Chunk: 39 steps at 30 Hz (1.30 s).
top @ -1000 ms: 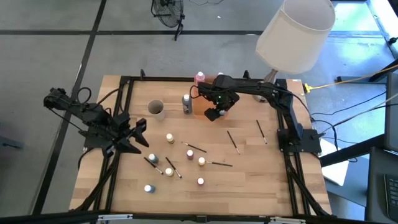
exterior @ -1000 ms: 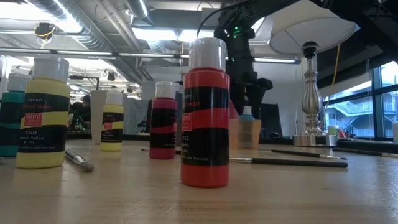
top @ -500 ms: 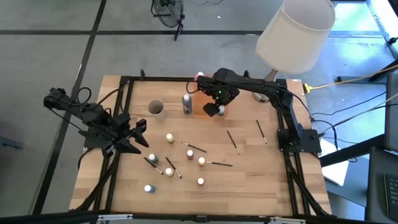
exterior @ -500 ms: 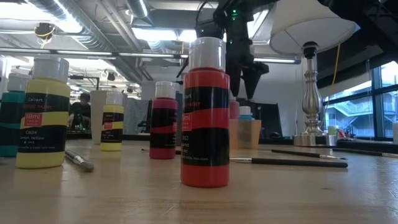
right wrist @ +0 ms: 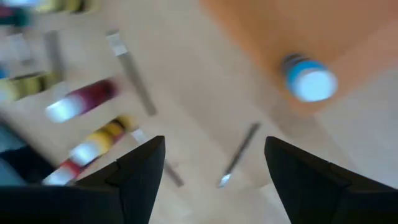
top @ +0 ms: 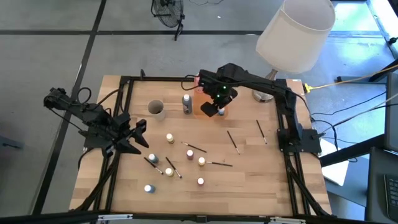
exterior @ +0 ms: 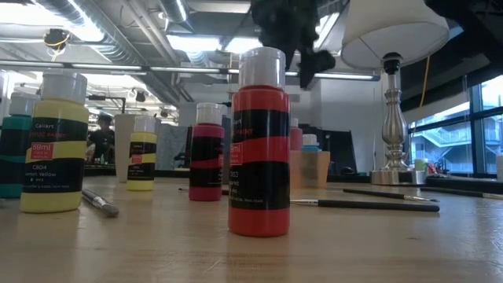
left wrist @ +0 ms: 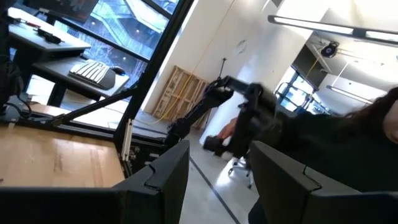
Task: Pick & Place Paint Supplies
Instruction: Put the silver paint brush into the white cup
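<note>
Wooden bench (top: 249, 174) inside black frame, lamp (top: 292, 34) at far right corner. Right end effector (top: 213, 109) hangs above orange box (top: 205, 107) near far edge, fingers apart, nothing between them. White-capped blue bottle (right wrist: 309, 81) stands in box, below it. Left end effector (top: 138, 138) waits at left edge, fingers partly apart, empty. Small bottles (top: 169, 138) and brushes (top: 231, 140) scattered over bench middle. Cup (top: 155, 109) and dark bottle (top: 186, 103) beside box. Red bottle (exterior: 260, 141) nearest low camera.
</note>
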Available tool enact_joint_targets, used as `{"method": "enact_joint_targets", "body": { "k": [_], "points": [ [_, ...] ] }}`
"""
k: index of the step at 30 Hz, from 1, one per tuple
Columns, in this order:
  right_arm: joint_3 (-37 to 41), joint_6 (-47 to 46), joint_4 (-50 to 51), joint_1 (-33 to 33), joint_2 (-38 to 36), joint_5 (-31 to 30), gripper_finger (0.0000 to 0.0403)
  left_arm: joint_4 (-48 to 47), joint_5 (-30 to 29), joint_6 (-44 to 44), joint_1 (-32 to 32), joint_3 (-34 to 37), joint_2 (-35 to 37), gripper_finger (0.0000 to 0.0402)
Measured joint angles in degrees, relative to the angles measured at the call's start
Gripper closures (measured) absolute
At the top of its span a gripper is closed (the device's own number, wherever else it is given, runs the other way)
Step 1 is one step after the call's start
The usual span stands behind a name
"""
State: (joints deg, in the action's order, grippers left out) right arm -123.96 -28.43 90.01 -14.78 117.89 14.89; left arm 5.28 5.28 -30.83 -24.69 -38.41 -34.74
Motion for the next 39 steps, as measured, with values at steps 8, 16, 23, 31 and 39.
{"method": "enact_joint_targets", "body": {
  "k": [8,16,23,31,39],
  "points": [
    [-1.1,-6.0,0.0,7.1,-7.3,8.3,0.0123,-3.4,0.0,0.1,0.0,0.0,0.0,0.0235],
    [-1.1,-17.3,0.0,18.8,-11.1,4.4,0.0123,-3.8,0.0,1.2,0.0,0.0,0.0,0.0235],
    [1.8,-19.2,0.0,28.0,-11.1,-13.8,0.0126,-3.8,-0.2,3.1,0.1,0.0,-0.1,0.0235],
    [13.1,-29.0,0.0,33.0,-11.1,-16.3,0.0161,-3.8,-0.3,3.2,0.1,0.0,-0.4,0.0235],
    [25.5,-31.3,-1.7,33.0,-11.1,-12.4,0.0158,-2.7,-0.3,3.2,0.1,0.0,-0.5,0.0235]
  ]
}}
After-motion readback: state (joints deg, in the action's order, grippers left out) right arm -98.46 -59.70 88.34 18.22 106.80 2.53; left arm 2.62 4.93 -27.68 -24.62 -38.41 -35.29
